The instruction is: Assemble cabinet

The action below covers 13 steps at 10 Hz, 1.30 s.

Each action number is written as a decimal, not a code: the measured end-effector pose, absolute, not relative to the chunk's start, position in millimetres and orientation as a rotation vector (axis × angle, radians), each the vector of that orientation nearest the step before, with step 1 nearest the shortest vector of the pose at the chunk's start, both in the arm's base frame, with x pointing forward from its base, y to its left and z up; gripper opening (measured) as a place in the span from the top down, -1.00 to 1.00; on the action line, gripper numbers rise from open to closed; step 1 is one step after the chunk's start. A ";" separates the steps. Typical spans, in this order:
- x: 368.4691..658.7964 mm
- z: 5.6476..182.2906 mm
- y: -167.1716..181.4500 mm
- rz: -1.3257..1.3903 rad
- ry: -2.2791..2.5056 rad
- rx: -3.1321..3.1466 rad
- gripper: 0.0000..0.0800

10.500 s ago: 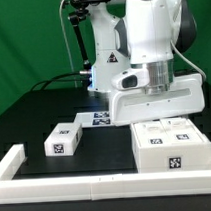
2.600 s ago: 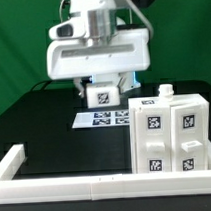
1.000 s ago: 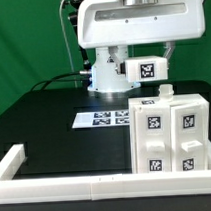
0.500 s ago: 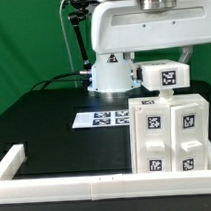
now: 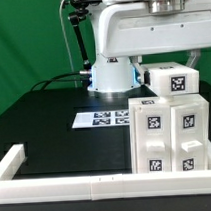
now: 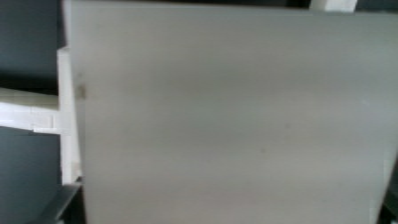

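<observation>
The white cabinet shell (image 5: 173, 136) stands at the exterior view's right, with tagged drawer-like blocks set in its front and a small peg on top. My gripper (image 5: 161, 63) is just above its top rear, mostly hidden by the white block it holds. It holds a small white block (image 5: 173, 80) with one tag facing the camera, in the air slightly above the shell's top. In the wrist view the block's plain white face (image 6: 231, 110) fills nearly the whole picture and hides most of the fingers.
The marker board (image 5: 103, 118) lies flat on the black table, to the left of the shell. A long white rail (image 5: 57, 168) edges the table's front and left. The robot base (image 5: 110, 75) stands at the back.
The gripper has carried the tagged block from the table's left, up and rightward. In the last second it moved further right and slightly down, to just above the shell's top.
</observation>
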State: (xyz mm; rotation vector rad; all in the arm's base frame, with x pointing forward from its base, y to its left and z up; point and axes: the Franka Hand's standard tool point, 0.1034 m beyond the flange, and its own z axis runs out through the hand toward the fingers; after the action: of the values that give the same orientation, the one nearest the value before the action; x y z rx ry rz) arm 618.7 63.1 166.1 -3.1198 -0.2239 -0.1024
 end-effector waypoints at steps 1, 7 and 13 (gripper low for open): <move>617.8 166.2 64.5 -0.117 -0.217 -3.119 -0.40; 604.3 157.8 62.7 -0.156 -0.211 -3.119 -0.40; 601.8 153.0 62.4 -0.163 -0.214 -3.119 -0.40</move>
State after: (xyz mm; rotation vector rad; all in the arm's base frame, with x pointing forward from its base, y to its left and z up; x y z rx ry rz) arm 601.8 62.4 153.0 -3.1192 -0.2141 -0.1634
